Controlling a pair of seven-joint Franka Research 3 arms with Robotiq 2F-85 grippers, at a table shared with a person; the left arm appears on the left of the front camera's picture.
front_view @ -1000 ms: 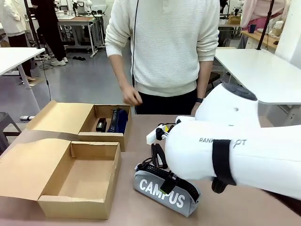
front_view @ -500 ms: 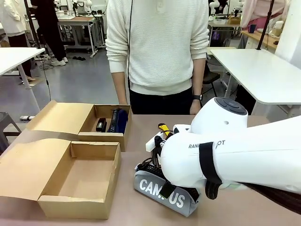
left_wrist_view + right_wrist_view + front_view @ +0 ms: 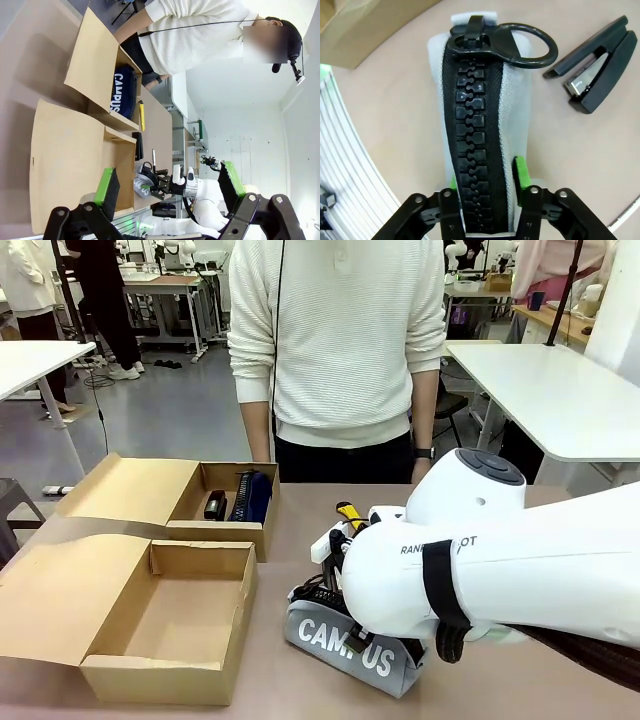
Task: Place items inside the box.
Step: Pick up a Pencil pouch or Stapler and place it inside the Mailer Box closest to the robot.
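The grey zip pencil case [image 3: 345, 648] lettered "CAMPUS" lies on the table right of the cardboard box [image 3: 160, 676]. My right gripper [image 3: 486, 176] straddles it from above, green pads [image 3: 520, 173] pressed on both sides of the black zip, shut on the case. A black stapler [image 3: 598, 73] lies just beside it. The navy blue pouch [image 3: 251, 497] and a small black item [image 3: 214, 505] sit in the box's far compartment. A yellow utility knife [image 3: 348, 512] rests behind my arm. My left gripper [image 3: 168, 176] hangs open high above the table, holding nothing.
The box's near compartment [image 3: 175, 618] holds nothing, and its flaps [image 3: 60, 585] spread to the left. A person in a white sweater [image 3: 340, 350] stands at the far edge, hands down. A white marker [image 3: 153, 157] lies on the table by the knife.
My right arm dropped onto the pencil case and its fingers closed from wide apart onto the case's sides. The person pulled a hand back from the box and straightened up.
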